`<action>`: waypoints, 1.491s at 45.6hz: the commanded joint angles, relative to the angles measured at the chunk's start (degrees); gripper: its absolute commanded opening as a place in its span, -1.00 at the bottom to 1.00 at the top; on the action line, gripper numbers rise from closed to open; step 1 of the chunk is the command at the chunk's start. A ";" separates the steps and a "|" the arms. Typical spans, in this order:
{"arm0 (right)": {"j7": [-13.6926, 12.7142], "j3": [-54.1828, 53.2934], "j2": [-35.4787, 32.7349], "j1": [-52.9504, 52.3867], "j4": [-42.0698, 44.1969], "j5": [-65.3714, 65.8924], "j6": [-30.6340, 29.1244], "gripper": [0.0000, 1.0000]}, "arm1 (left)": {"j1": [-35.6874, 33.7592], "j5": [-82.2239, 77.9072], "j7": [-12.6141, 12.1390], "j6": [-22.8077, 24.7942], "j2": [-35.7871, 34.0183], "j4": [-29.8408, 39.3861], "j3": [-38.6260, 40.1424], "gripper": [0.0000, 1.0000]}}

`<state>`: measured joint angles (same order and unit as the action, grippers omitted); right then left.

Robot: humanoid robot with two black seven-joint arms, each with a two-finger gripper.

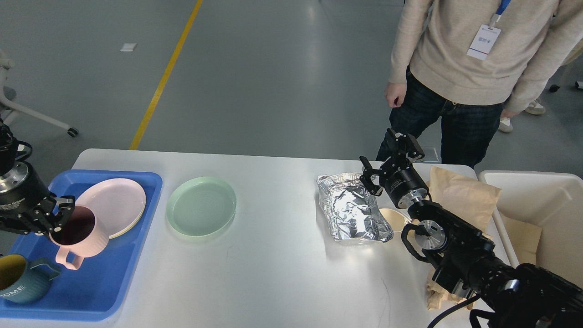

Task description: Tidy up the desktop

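The white desktop carries a green plate, a crumpled foil bag, a small cream cup and a brown paper bag. My left gripper is shut on the rim of a pink mug, held tilted just above the blue tray. My right gripper is open and empty, hovering over the far right of the foil bag, near the table's back edge.
The blue tray also holds a pink plate and a teal mug. A white bin stands at the right with paper inside. A person stands behind the table's far right corner.
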<state>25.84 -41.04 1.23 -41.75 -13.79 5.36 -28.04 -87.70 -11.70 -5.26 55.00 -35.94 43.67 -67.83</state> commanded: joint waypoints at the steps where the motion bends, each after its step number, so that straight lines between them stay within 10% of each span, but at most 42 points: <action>1: 0.00 0.00 0.00 0.00 -0.01 0.00 0.00 1.00 | 3.93 0.10 0.51 0.00 -0.01 -1.92 0.33 -1.00; 39: 0.00 0.00 0.00 0.00 -0.01 0.00 0.00 1.00 | 13.52 -0.07 0.87 0.00 4.38 -7.19 5.08 -0.82; 59: 0.00 0.00 0.00 0.00 0.08 0.00 0.00 1.00 | 12.99 -0.69 0.43 0.00 4.30 -7.02 4.73 0.57; 68: 0.00 0.00 0.00 0.00 0.08 0.00 0.00 1.00 | 9.48 -0.69 1.04 0.00 4.21 -6.32 3.94 0.82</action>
<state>25.84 -41.05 1.23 -41.75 -13.77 5.36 -28.04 -75.97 -12.39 -4.61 55.00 -31.67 37.00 -63.22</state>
